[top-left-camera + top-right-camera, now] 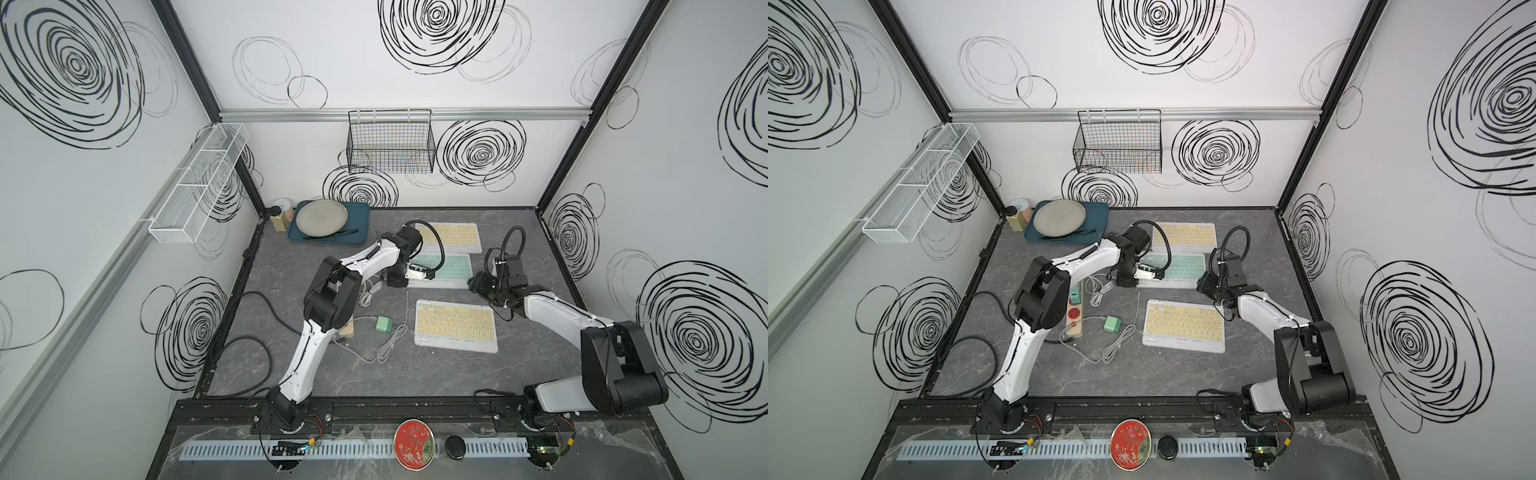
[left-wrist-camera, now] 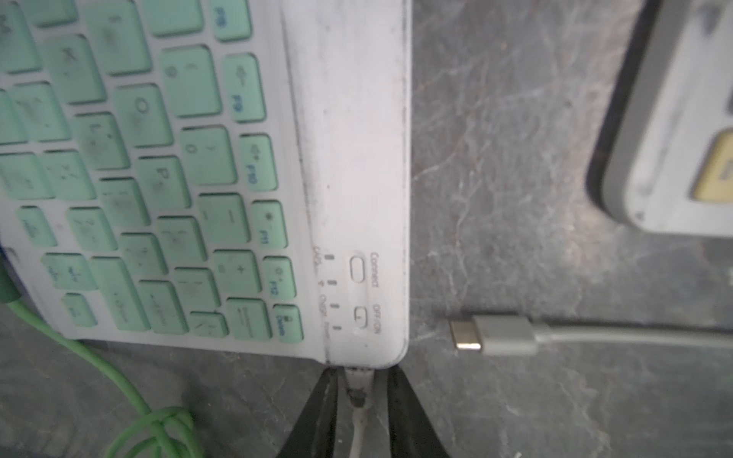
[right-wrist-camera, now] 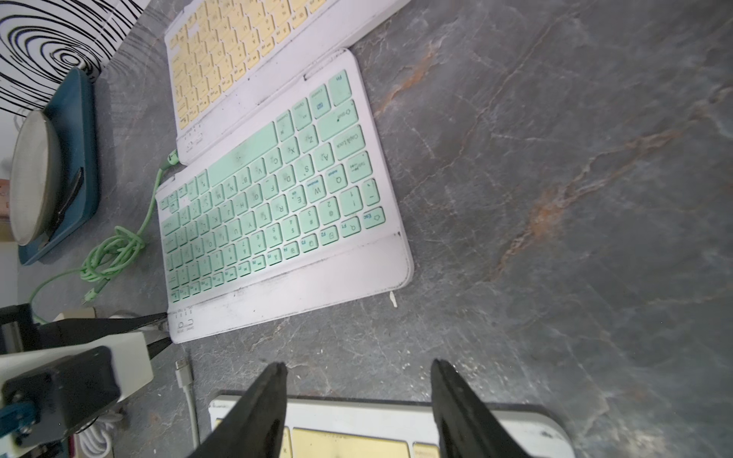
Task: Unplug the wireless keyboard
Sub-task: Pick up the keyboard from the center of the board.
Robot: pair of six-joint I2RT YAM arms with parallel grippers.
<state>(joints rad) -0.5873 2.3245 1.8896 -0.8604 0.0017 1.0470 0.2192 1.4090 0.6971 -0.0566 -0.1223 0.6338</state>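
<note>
The grey tabletop (image 1: 415, 374) carries three keyboards in a column right of centre; the task's thing, the green keyboard (image 1: 451, 270), is the middle one, its far edge meeting the far yellow keyboard (image 1: 453, 237), with the near yellow keyboard (image 1: 455, 326) apart on its near side. Nothing pins the green keyboard down, and that looks the main hazard; a pull to the left would likely drag the whole light board across the smooth surface instead of freeing the plug, and nudge its far neighbour. The right end effector (image 3: 359, 365) hangs empty, jaws wide apart, above the far edge of the near yellow keyboard; it is near the green one's right end but not pressing on it, so it gives no brace. The left end effector (image 2: 359, 376) sits at the green keyboard's near left corner, its narrow jaws flanking the white plug (image 2: 358, 382), which is seated in the port; whether the pads truly pinch it I cannot tell, since a sliver of gap shows on one side. A loose hold could slip onto the thin cable and strain it; a skewed pull could bind the connector; the loose grey connector (image 2: 492, 335) just beside could get swept.
</note>
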